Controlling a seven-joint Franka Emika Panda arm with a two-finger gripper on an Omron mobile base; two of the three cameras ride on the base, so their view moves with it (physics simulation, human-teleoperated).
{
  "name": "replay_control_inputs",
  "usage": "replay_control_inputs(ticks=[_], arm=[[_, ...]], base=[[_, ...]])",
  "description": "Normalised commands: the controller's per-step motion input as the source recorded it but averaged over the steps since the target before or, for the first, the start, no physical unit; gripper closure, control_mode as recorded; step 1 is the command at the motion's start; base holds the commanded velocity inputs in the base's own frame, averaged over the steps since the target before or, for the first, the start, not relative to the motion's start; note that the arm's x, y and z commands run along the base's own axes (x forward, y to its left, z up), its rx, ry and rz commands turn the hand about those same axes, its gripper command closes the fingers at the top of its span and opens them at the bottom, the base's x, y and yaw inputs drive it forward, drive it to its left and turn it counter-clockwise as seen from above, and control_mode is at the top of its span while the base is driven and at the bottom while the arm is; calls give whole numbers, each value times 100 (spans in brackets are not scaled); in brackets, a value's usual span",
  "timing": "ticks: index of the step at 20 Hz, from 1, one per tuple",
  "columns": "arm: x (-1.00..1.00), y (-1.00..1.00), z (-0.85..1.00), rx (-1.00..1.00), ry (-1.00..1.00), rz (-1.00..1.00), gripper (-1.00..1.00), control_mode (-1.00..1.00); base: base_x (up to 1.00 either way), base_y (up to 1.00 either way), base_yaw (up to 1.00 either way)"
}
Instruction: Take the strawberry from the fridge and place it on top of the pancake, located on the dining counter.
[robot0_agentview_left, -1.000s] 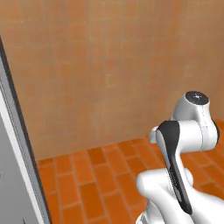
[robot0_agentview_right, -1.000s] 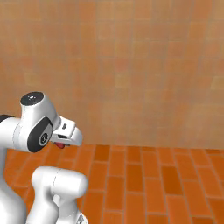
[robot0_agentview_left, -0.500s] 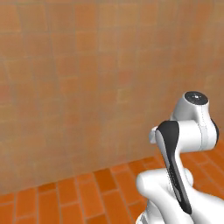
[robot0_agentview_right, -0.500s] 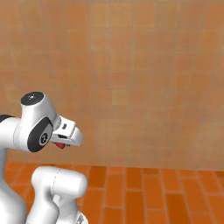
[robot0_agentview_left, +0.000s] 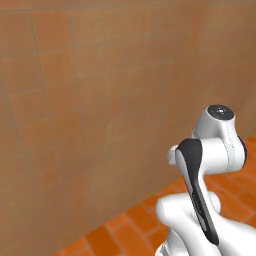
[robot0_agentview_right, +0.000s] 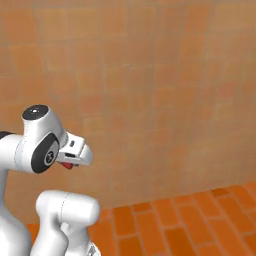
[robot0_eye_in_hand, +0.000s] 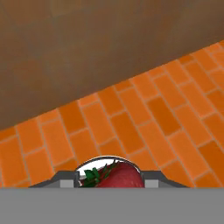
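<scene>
Gripper (robot0_eye_in_hand: 111, 183) clamped on the small red rounded strawberry (robot0_eye_in_hand: 118, 177) (green leaves visible), carried above the orange brick floor (robot0_eye_in_hand: 131, 118) before a tan tiled wall (robot0_agentview_right: 150, 90); the fruit peeks red beneath the hand.

The arm (robot0_agentview_left: 210, 165) is white, round and smooth. It has a black stripe and dark round caps. One cap maybe has tiny dots.
</scene>
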Motion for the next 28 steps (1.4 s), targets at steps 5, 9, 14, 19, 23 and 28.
replay_control_inputs(ticks=[5,9,14,19,23,28], arm=[[0,0,0,0,0,0,100,100],[0,0,0,0,0,0,100,100],[0,0,0,0,0,0,100,100],[0,0,0,0,0,0,100,100],[0,0,0,0,0,0,100,100],[0,0,0,0,0,0,100,100]], base=[[20,-1,-90],[6,0,-94],[47,9,-59],[71,23,-66],[62,6,-65],[97,0,-50]])
